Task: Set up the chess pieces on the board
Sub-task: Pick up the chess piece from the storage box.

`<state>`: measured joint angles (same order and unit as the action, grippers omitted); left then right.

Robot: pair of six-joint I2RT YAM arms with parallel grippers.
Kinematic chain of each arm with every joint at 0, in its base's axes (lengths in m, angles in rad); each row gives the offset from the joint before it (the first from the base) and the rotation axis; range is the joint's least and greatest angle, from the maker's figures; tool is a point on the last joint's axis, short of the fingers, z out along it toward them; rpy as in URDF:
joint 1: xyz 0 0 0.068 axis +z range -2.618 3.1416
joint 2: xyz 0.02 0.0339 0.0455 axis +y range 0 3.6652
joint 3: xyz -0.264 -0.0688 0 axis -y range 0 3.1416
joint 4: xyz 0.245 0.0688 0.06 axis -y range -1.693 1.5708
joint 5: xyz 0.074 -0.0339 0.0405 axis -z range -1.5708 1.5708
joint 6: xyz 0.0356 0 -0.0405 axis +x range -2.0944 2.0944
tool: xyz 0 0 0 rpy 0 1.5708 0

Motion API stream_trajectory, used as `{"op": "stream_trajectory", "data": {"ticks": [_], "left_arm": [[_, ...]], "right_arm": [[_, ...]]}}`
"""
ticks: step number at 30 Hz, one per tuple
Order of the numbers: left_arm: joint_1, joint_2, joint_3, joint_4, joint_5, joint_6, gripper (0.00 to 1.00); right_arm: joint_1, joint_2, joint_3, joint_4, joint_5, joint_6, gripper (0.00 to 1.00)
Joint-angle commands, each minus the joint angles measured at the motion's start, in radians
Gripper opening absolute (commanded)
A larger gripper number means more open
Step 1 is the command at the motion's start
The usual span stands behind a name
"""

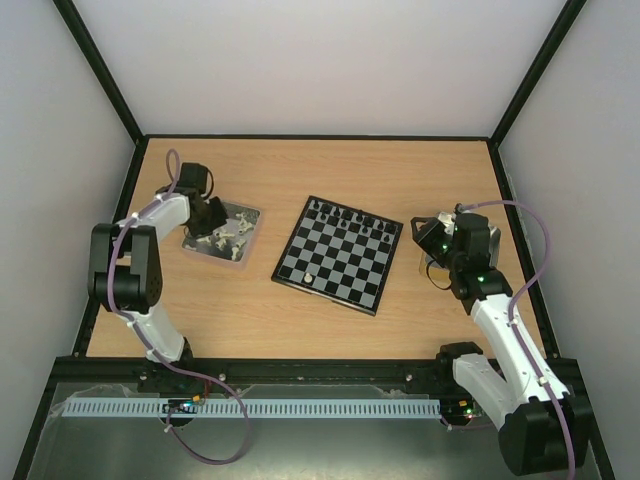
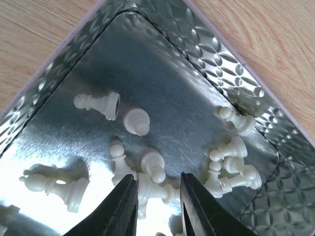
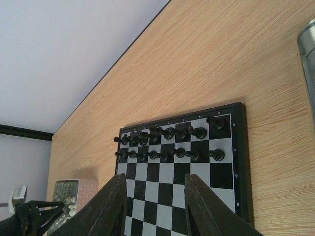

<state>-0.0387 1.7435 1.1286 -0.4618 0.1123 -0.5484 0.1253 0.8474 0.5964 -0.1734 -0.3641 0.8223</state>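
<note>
The board (image 1: 340,258) lies flat mid-table, with black chess pieces (image 1: 356,218) in two rows along its far edge and one white piece (image 1: 309,272) near its front. The right wrist view shows those black rows (image 3: 167,142) on the board (image 3: 197,172). My left gripper (image 1: 214,216) is down in a metal tray (image 1: 240,245) of white pieces. Its fingers (image 2: 158,179) are open, with white pieces (image 2: 157,192) lying between them. My right gripper (image 1: 427,236) hovers right of the board, open (image 3: 153,176) and holding nothing.
Several loose white pieces (image 2: 231,162) lie scattered on the embossed tray (image 2: 221,59), some right beside the fingers. A second metal tray (image 3: 308,49) sits under the right arm. Black frame rails (image 1: 310,137) edge the wooden table.
</note>
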Motion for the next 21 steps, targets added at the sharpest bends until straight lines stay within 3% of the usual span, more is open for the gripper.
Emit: {"op": "stream_trajectory", "data": {"ticks": [1,4,11,21], "left_arm": [[0.003,0.049,0.046,-0.011,0.006,0.006,0.27],[0.003,0.067,0.051,-0.006,-0.009,-0.002,0.27],[0.003,0.096,0.053,-0.005,-0.013,0.001,0.14],[-0.001,0.115,0.052,-0.011,-0.013,0.011,0.14]], "right_arm": [[-0.001,-0.01,-0.012,0.025,0.008,-0.014,0.33],[0.0,-0.013,-0.013,0.021,0.008,-0.014,0.33],[0.0,-0.032,-0.02,0.013,0.014,-0.013,0.32],[0.0,-0.054,-0.028,0.006,0.017,-0.009,0.32]]}}
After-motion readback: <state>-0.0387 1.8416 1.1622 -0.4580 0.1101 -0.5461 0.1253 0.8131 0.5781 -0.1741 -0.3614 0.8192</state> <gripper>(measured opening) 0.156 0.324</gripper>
